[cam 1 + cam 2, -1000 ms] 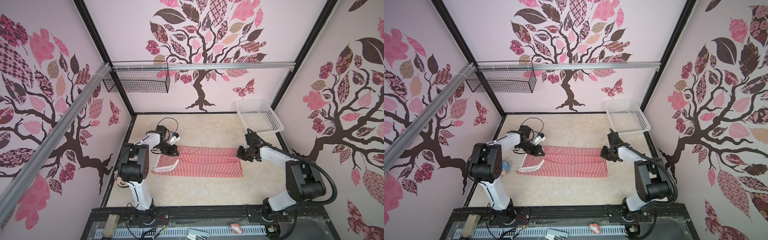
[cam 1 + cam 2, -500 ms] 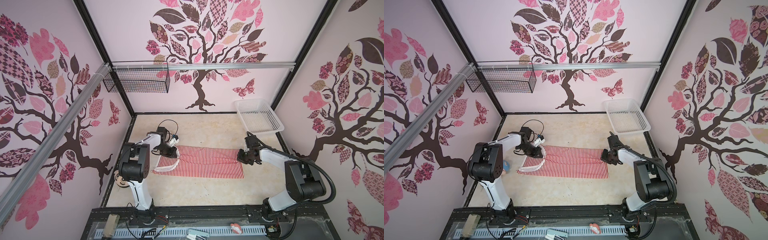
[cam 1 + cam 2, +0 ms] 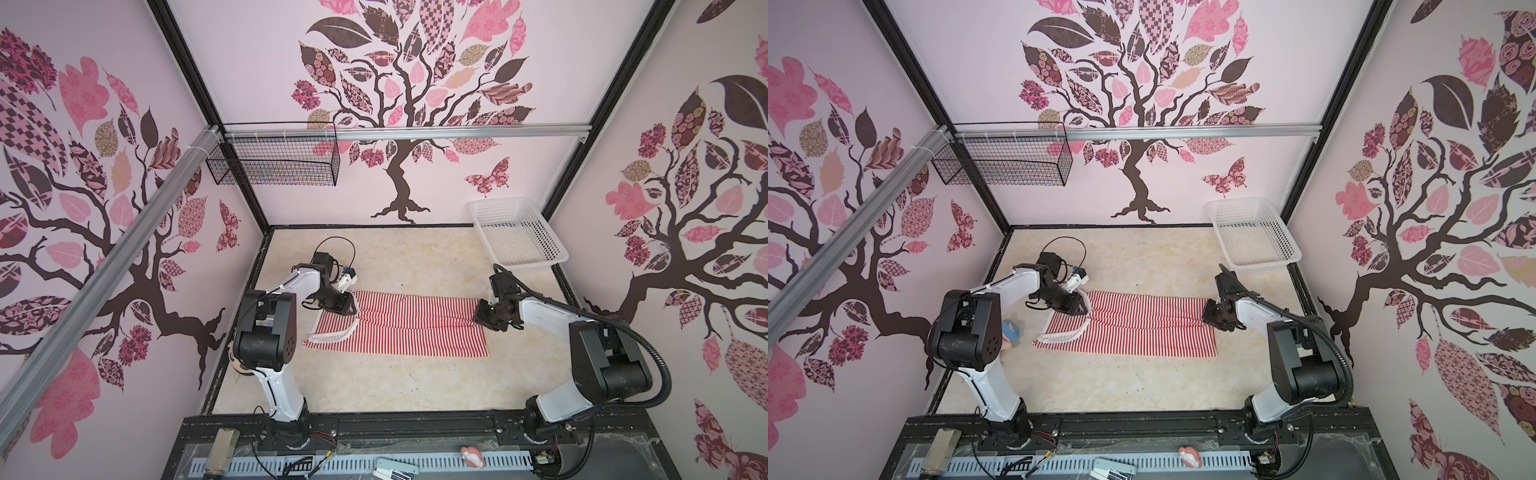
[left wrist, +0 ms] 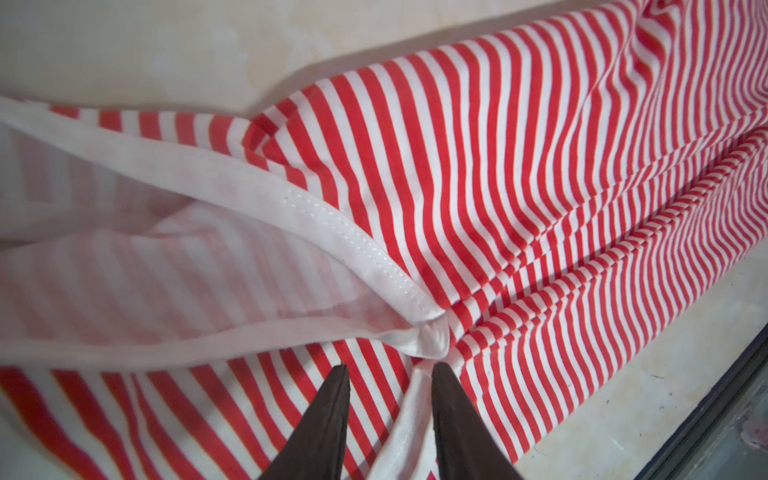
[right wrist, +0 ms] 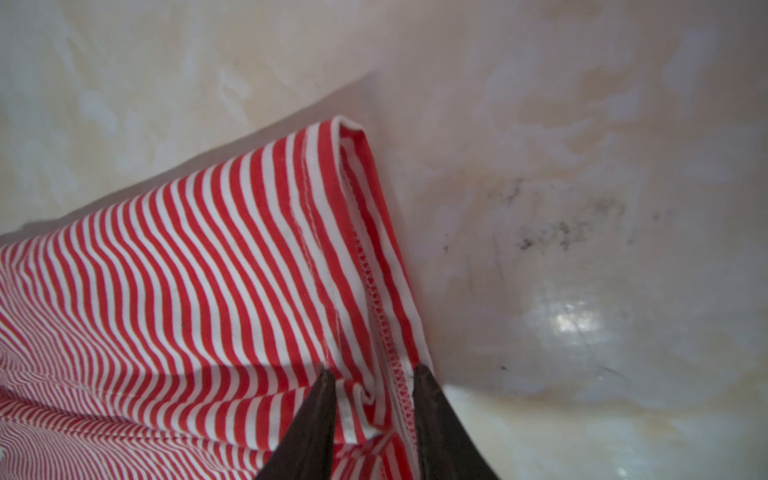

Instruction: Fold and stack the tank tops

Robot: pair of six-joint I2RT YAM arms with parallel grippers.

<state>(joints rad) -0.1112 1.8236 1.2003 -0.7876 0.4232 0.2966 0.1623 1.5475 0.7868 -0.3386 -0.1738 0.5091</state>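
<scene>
Tank top [image 3: 399, 328] lies flat between left claw [image 3: 351, 307] and right claw [image 3: 478, 318].

One tank top [image 3: 399, 328], two baskets.

Both top views: high at the near edge, facing down and toward the back wall, taking in the whole surface [image 3: 374, 386], both arms, side walls. Nearly equal framing, slightly offset sideways.

Left wrist: very near, looking along its tool [image 4: 388, 374] at striped tank top [image 4: 478, 166].

Right wrist: equally close, tool [image 5: 372, 376] over the hem corner [image 5: 349, 129].
</scene>
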